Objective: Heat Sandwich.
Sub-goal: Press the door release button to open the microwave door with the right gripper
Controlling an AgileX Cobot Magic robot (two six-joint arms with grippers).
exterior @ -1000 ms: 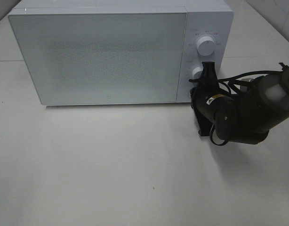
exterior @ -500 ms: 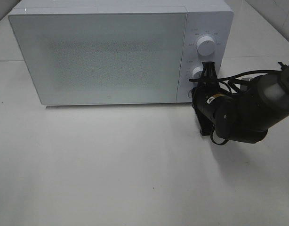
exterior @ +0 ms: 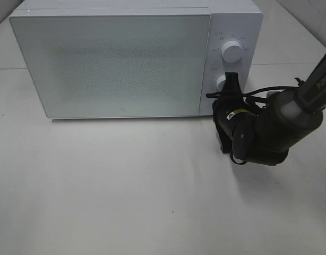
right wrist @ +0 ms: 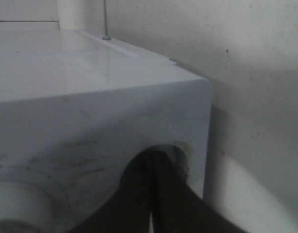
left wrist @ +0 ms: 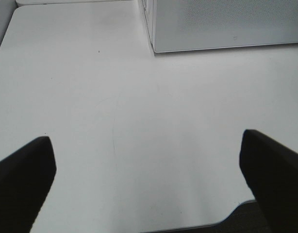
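No sandwich shows in any view. The white microwave [exterior: 120, 64] stands at the back of the table with its door closed. My right gripper [exterior: 231, 78] is shut, and its joined fingertips rest against the round button below the lower knob [exterior: 223, 83] on the control panel. The right wrist view shows the same contact up close: my right gripper [right wrist: 153, 162] with dark fingers pressed together on the round button. In the left wrist view my left gripper [left wrist: 149, 179] is open wide above the bare table [left wrist: 139, 121], holding nothing. The left arm is outside the high view.
An upper knob [exterior: 232, 52] sits above the lower one on the panel. The right arm's black body and cables [exterior: 264, 133] lie in front of the microwave's right corner. The microwave's lower left corner [left wrist: 154, 48] shows far ahead of the left gripper.
The right arm has shifted a little to the left and turned, with its fingertips staying at the button below the lower knob. The microwave door stays closed.
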